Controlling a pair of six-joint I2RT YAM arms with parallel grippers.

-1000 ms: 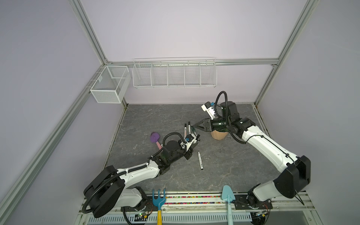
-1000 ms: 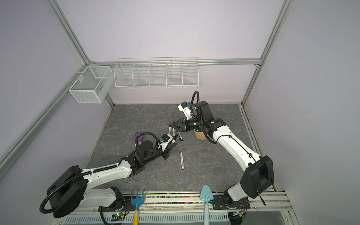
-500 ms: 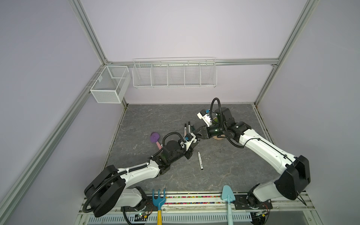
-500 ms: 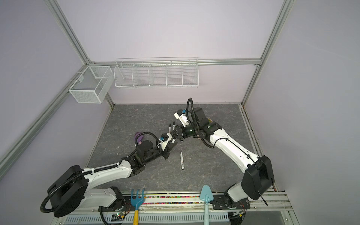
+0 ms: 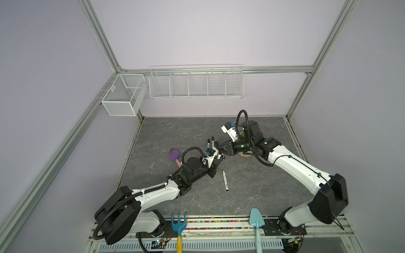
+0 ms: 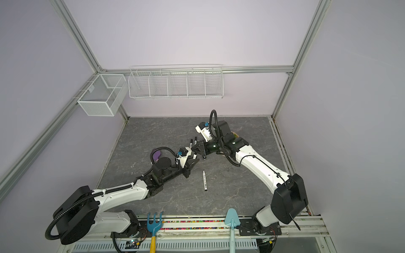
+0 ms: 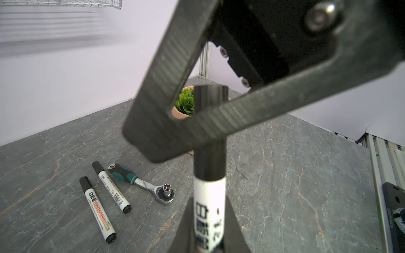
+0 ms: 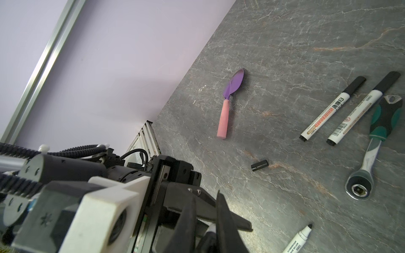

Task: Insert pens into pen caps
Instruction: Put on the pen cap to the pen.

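One pen (image 7: 209, 208) is held upright in the left hand (image 7: 209, 221), which is closed on the lower part of the white barrel with a finger on either side. A black cap (image 7: 210, 162) is seated over the pen's upper end. The right hand (image 5: 223, 151) is clamped shut on that cap, and its fingers (image 7: 241, 109) are seen crossing the cap in the left wrist view. In both top views the two hands are seen tip to tip above the middle of the grey marbled surface (image 5: 175, 135). A loose cap (image 8: 259, 165) is seen lying on its side on the surface, apart from everything else. An uncapped pen (image 5: 225, 180), its tip bare, is laid flat nearer the front edge, near the left arm. Two capped pens (image 8: 331, 109) are laid side by side, almost parallel, farther back. A green-handled ratchet wrench (image 8: 377, 131) is placed just beside them, its handle end close to one pen's cap. A purple spade (image 8: 223, 120) with a pink handle is found well apart toward the left wall, and a potted plant (image 7: 186, 103) is partly hidden behind the right arm. White wire baskets (image 5: 197, 83) are hung on the back wall, and a blue rake (image 5: 179, 223) and a light-blue trowel (image 5: 256, 219) are stood at the front rail.
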